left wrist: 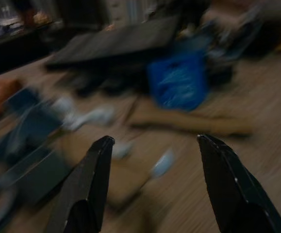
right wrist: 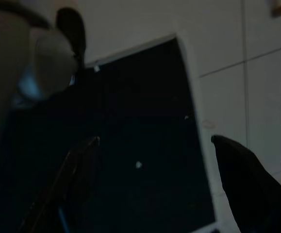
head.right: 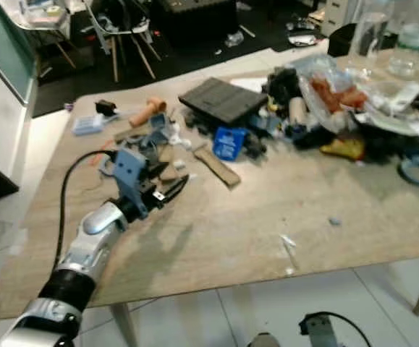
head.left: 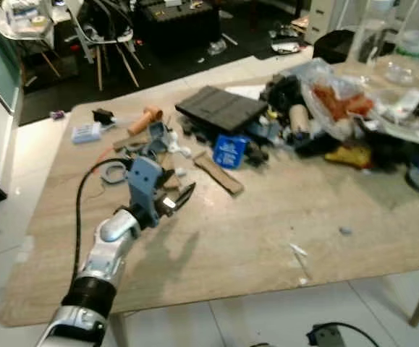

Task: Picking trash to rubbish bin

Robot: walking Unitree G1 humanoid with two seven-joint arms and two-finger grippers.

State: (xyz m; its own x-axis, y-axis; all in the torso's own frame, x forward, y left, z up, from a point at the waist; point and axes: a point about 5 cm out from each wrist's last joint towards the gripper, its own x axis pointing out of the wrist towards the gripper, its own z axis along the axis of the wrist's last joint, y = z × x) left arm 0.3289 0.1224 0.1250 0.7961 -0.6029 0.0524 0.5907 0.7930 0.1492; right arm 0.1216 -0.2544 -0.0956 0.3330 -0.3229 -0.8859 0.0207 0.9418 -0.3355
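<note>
**Left arm reaching into the clutter, nothing picked up yet**

We have our left gripper (head.left: 176, 199) out over the table (head.left: 267, 238), left of centre in the left eye view, its two black fingers (left wrist: 89, 184) spread apart with nothing between them. Just beyond the fingertips lie the nearest scraps: a small white bit (left wrist: 162, 162) and a flat brown strip of cardboard (head.left: 218, 173), with a blue packet (head.left: 229, 152) standing behind it. These look like the closest trash to take. No rubbish bin can be made out in these views, so we cannot say where the load will go.

We judge the task barely begun. The pile still stretches across the upper half of the frame: a ribbed black slab (head.left: 220, 107), an orange-brown cylinder (head.left: 145, 119), a pale blue box (head.left: 87, 132), and at the upper right a crumpled clear plastic bag (head.left: 339, 97) with reddish contents. Two white specks (head.left: 298, 251) sit alone on the bare wood at lower right.

The tabletop is pale, matte, wood-grained. The cardboard looks stiff and thin; the bag is glossy and wrinkled.

Our right gripper (right wrist: 155, 184) is moving in shadow over a dark panel and pale floor tiles, its fingers wide apart.
</note>
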